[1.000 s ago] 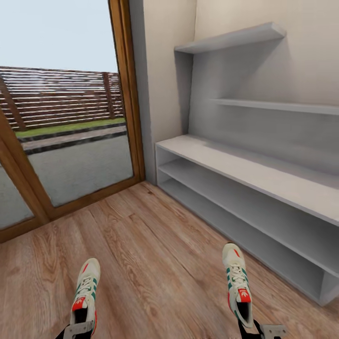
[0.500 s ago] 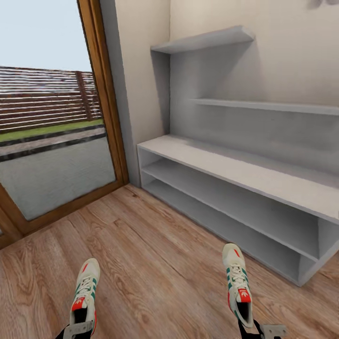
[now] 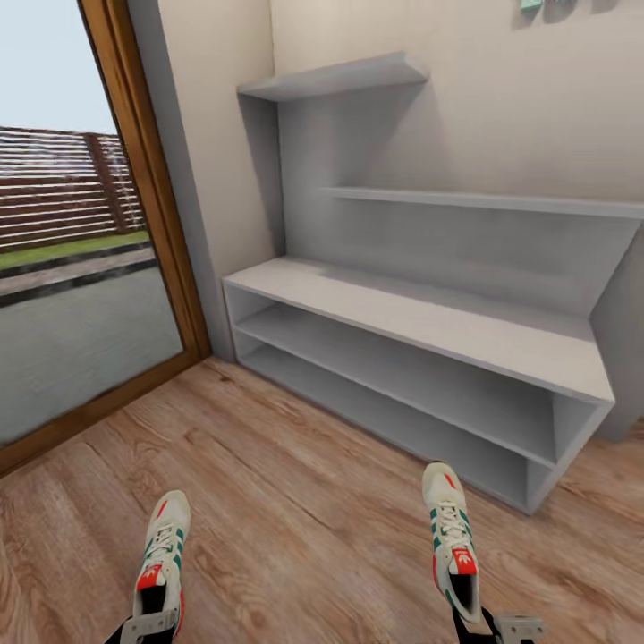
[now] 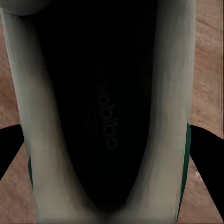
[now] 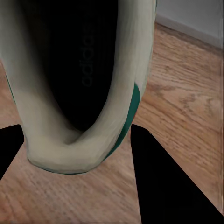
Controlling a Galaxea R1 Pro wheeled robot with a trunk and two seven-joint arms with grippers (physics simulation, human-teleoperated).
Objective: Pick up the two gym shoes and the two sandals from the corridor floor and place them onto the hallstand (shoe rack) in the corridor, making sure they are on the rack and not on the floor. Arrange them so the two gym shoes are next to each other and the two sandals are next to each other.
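I see two cream sneakers, green-striped with red patches: left gym shoe lower left, right gym shoe lower right. Left gripper and right gripper each pinch a heel above the corridor floor.

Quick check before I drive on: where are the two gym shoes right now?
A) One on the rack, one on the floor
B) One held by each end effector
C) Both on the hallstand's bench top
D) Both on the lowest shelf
B: the left end effector grips the left gym shoe at its heel and the right end effector grips the right gym shoe; the hallstand shelves are bare.
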